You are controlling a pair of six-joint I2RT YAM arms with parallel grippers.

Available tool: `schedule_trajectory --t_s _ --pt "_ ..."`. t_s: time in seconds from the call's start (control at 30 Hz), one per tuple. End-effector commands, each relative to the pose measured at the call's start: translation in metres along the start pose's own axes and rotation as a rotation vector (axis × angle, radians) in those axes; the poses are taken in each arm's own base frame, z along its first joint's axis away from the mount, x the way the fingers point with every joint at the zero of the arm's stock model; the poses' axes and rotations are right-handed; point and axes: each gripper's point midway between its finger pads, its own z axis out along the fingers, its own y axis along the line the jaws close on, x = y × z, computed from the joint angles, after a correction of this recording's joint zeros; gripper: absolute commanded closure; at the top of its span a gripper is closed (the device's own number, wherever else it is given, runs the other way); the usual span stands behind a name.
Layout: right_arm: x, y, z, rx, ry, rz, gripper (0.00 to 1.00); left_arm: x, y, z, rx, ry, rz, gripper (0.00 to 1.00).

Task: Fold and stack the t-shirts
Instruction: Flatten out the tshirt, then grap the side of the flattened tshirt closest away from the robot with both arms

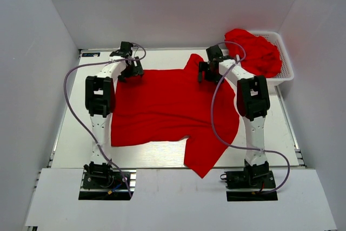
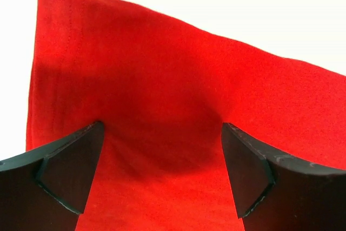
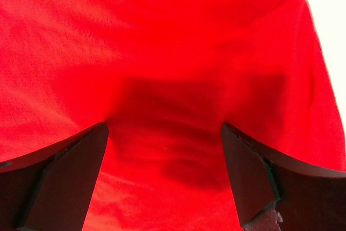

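**Item 1: spread t-shirt** (image 1: 162, 106). Plain bright red, thin soft knit, no print. It lies flat and sideways across the middle of the table (image 1: 70, 139). The straight hem is toward the left arm. One short sleeve points to the far edge and the other reaches toward the near edge. The surface is mostly smooth, with shallow ripples. The left wrist view shows a squared corner of the cloth (image 2: 162, 79) with a stitched line along its edge, lying on the pale tabletop (image 2: 281, 9). The right wrist view is nearly filled with red cloth (image 3: 162, 52), softly creased.

**Item 2: heaped t-shirts** (image 1: 254, 50). Same red cloth, crumpled into a rounded mound. They lie in the basket at the far right corner, well apart from the spread shirt.

**Item 3: basket** (image 1: 287, 71). White plastic lattice, rectangular, with low walls.

**Item 4: table.** Pale, smooth and matte, with plain grey walls on three sides.

**Item 5: cables** (image 1: 70, 93). Thin and purplish, one looping beside each arm. The right arm lies over the shirt's right part and hides a little of it.

**Item 6: left gripper** (image 1: 130, 73). Dark, wedge-shaped fingers (image 2: 70, 171) spread fully apart over the shirt's far left corner. Nothing is held. Whether the tips touch the cloth cannot be told.

**Item 7: right gripper** (image 1: 206, 72). Its fingers (image 3: 248, 177) are likewise spread wide above the far right part of the shirt, by the far sleeve. Nothing is held, and contact with the cloth cannot be told.
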Motion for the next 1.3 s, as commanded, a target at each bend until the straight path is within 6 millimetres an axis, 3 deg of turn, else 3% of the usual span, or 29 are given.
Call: schedule_trajectory --t_s 0.0,0.03,0.07,0.1,0.13,0.23,0.27,0.3,0.47,0.5,0.53,0.67,0.7,0.73,0.77,0.8,0.83,0.87,0.93,0.97,1.0,1.03,1.07,1.1,1.13,1.17,1.2,1.23,1.27 --pt "-0.015 -0.004 0.006 0.006 -0.004 0.051 0.10 -0.011 -0.007 0.016 0.033 -0.014 0.036 0.00" --pt "-0.011 -0.008 0.016 0.009 0.019 0.057 0.10 -0.005 -0.008 0.031 0.035 0.010 0.038 0.00" --pt "-0.005 -0.009 0.026 0.011 0.046 0.062 0.10 -0.013 -0.011 0.032 0.042 -0.006 0.036 0.00" --pt "-0.021 -0.007 0.023 -0.002 0.015 0.074 0.10 -0.015 -0.014 0.037 0.052 -0.007 0.036 0.00" --pt "-0.017 -0.009 0.034 -0.003 0.036 0.080 0.10 -0.016 -0.017 0.042 0.063 -0.007 0.036 0.00" --pt "-0.034 -0.012 0.050 -0.034 0.009 0.105 0.10 -0.028 -0.027 0.060 0.122 -0.034 0.016 0.00" --pt "-0.045 -0.014 0.050 -0.049 -0.017 0.106 0.10 -0.036 -0.027 0.060 0.147 -0.054 -0.006 0.00" --pt "-0.045 -0.008 0.061 -0.104 -0.013 0.113 0.10 -0.048 -0.033 0.066 0.199 -0.097 -0.021 0.00" --pt "-0.106 0.003 0.062 -0.258 -0.222 0.087 0.10 -0.093 -0.054 0.073 0.339 -0.246 -0.084 0.00" --pt "-0.109 0.003 0.064 -0.276 -0.232 0.081 0.10 -0.106 -0.058 0.069 0.384 -0.279 -0.104 0.00" --pt "-0.131 0.009 0.053 -0.303 -0.296 0.047 0.10 -0.119 -0.066 0.061 0.421 -0.317 -0.096 0.00" --pt "-0.164 0.012 0.019 -0.323 -0.409 -0.060 0.10 -0.151 -0.077 0.029 0.503 -0.416 -0.095 0.00" --pt "-0.166 0.012 0.013 -0.320 -0.418 -0.076 0.10 -0.166 -0.077 0.006 0.503 -0.467 -0.076 0.00" --pt "-0.179 0.015 -0.013 -0.321 -0.464 -0.099 0.10 -0.176 -0.077 -0.010 0.500 -0.504 -0.059 0.00" --pt "-0.178 0.014 -0.019 -0.312 -0.464 -0.134 0.10 -0.180 -0.075 -0.022 0.489 -0.523 -0.037 0.00" --pt "-0.183 0.017 -0.038 -0.318 -0.485 -0.155 0.10 -0.177 -0.073 -0.029 0.480 -0.524 -0.015 0.00" --pt "-0.188 0.021 -0.061 -0.330 -0.510 -0.175 0.10 -0.190 -0.073 -0.070 0.485 -0.579 0.029 0.00" --pt "-0.180 0.019 -0.062 -0.324 -0.493 -0.205 0.10 -0.194 -0.068 -0.087 0.459 -0.601 0.035 0.00" --pt "-0.185 0.025 -0.113 -0.325 -0.544 -0.239 0.10 -0.180 -0.057 -0.104 0.417 -0.570 0.056 0.00" --pt "-0.166 0.028 -0.117 -0.325 -0.511 -0.260 0.10 -0.188 -0.048 -0.144 0.383 -0.620 0.040 0.00" --pt "-0.159 0.028 -0.121 -0.319 -0.501 -0.263 0.10 -0.170 -0.039 -0.141 0.350 -0.574 0.033 0.00" --pt "-0.151 0.027 -0.148 -0.304 -0.518 -0.269 0.10 -0.159 -0.028 -0.147 0.306 -0.548 0.021 0.00" --pt "-0.129 0.029 -0.140 -0.293 -0.466 -0.275 0.10 -0.157 -0.022 -0.181 0.298 -0.576 0.016 0.00" --pt "-0.105 0.024 -0.131 -0.276 -0.400 -0.263 0.10 -0.133 -0.011 -0.172 0.260 -0.515 0.012 0.00" --pt "-0.096 0.021 -0.134 -0.254 -0.381 -0.247 0.10 -0.122 -0.001 -0.176 0.219 -0.493 -0.038 0.00" --pt "-0.091 0.019 -0.164 -0.214 -0.408 -0.237 0.10 -0.102 0.011 -0.178 0.175 -0.437 -0.064 0.00" --pt "-0.047 0.007 -0.140 -0.183 -0.293 -0.190 0.10 -0.082 0.031 -0.185 0.116 -0.414 -0.097 0.00" --pt "-0.041 0.005 -0.156 -0.156 -0.315 -0.182 0.10 -0.067 0.039 -0.186 0.089 -0.382 -0.120 0.00" --pt "-0.034 -0.003 -0.171 -0.122 -0.335 -0.160 0.10 -0.030 0.052 -0.171 0.039 -0.286 -0.166 0.00"
